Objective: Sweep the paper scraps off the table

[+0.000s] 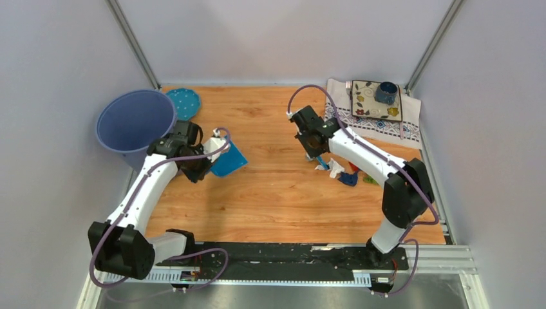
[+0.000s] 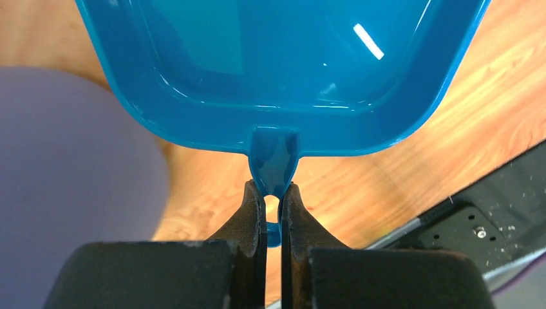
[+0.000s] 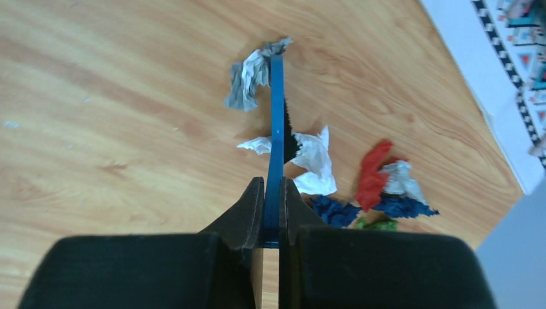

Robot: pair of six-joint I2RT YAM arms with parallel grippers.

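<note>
- Nearby, the left claw is clamped on the short handle of the blue dustpan. Its wrist view shows the pan's inside bare, with no scrap in it.
- Likewise, the right claw is pinched tight on the thin blue brush, whose dark bristles sit among the paper scraps.
- Those scraps lie in a loose cluster on the right half of the counter, under and just beside the right arm. Grey and white ones touch the brush; dark blue, red and green ones lie beside them, towards the cloth.
- By my reading, the sweeping has hardly started. Both tools are in hand, yet every visible scrap is on the wood, and the dustpan is held well apart from them on the left.
- Only the overhead view shows that gap; it also shows the blue bucket at far left and the patterned cloth at far right. Only the wrist views show the grips up close.
</note>
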